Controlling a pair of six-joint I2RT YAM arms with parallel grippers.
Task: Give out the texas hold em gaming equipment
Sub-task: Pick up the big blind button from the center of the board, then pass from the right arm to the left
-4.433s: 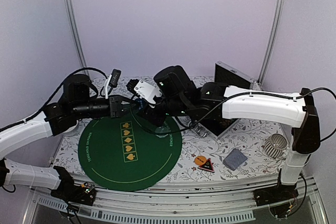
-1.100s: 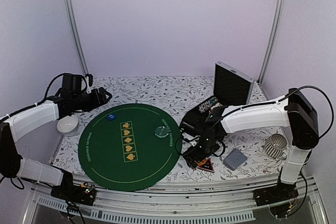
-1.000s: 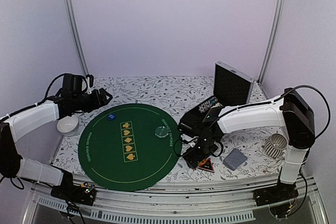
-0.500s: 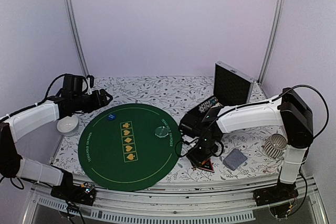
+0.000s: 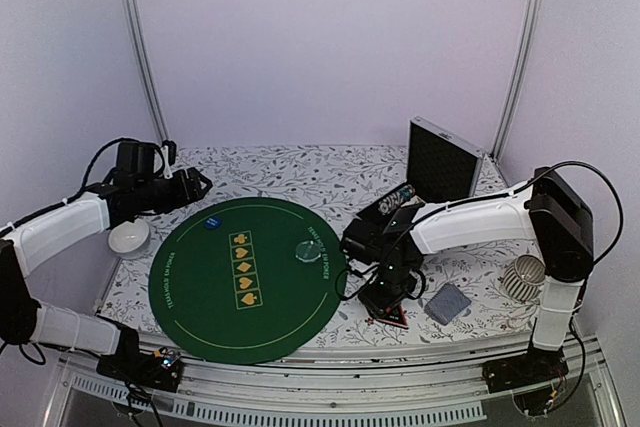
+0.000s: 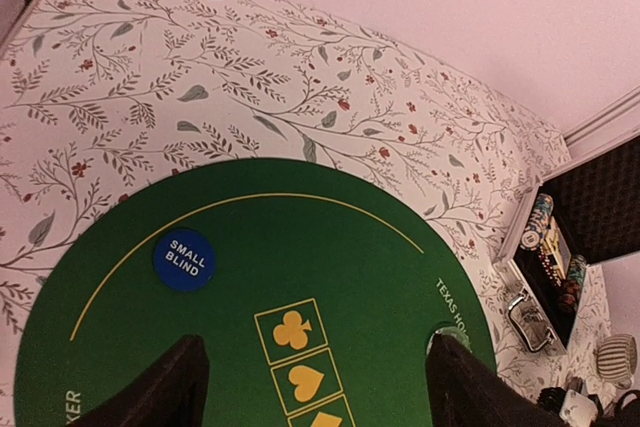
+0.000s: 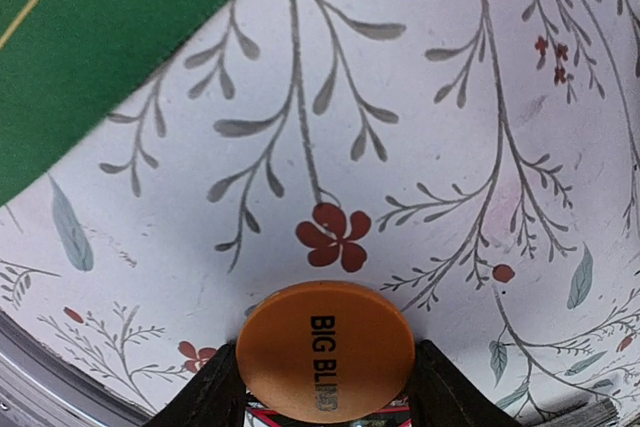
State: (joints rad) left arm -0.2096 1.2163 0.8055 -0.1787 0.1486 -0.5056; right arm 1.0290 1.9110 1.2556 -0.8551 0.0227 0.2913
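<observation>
One orange disc (image 7: 325, 350) pinched in right hand (image 7: 325, 392) | left hand (image 6: 315, 347) spread wide, empty

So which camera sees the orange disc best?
The right wrist view. The orange disc sits at the bottom of it, between the fingers of the right gripper, and you can read BIG BLIND on it. In the top view the gripper hides it. The left wrist view doesn't show it at all.

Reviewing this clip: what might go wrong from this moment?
The right pincer pinches the orange disc only by its rim; it may slip out on lifting. The red-black triangle token appears to sit partly under the disc, so lifting may drag that token along.
</observation>
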